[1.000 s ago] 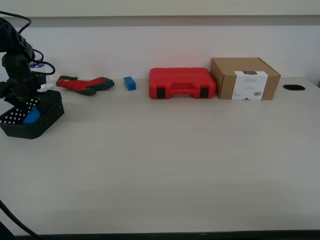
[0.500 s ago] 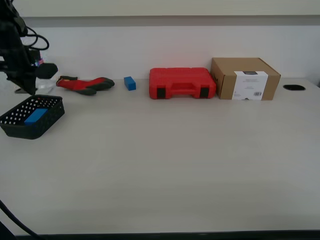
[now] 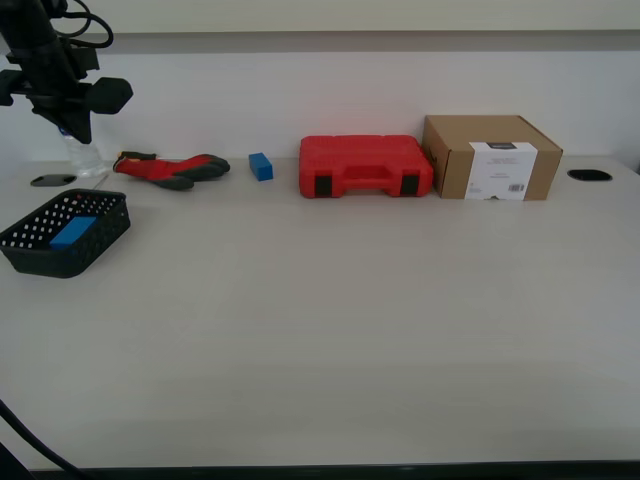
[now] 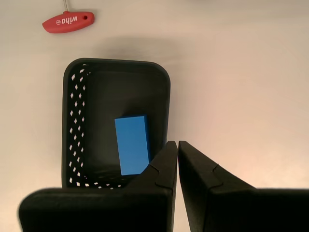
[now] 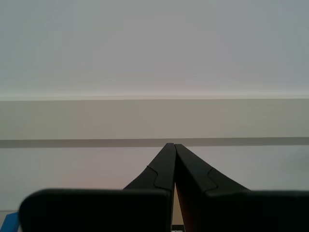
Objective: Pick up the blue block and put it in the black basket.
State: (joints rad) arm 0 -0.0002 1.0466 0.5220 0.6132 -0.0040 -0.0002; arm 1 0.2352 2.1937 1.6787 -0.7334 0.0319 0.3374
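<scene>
Pale tabletop [image 3: 330,330], white wall behind, both tools clenched empty, blue block [image 4: 132,144] in black basket [image 4: 163,92].

Bright blue block [image 4: 133,144], black basket [image 4: 163,96] with perforated sides, red case [image 3: 365,166], brown box [image 3: 489,157] with white label, red-and-black glove [image 3: 170,168], pale beige counter [image 3: 350,320]

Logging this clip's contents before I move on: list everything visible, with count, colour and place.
blue block: 1, bright blue, inside the basket
black basket: 1, black, exterior view's left
small blue block: 1, blue, near the wall
gloves: red and dark, beside the small block
tool case: 1, red, centre back
cardboard box: 1, brown, right of the case
red handle: 1, beyond the basket
my first gripper: above the basket
my second gripper: facing the wall
</scene>
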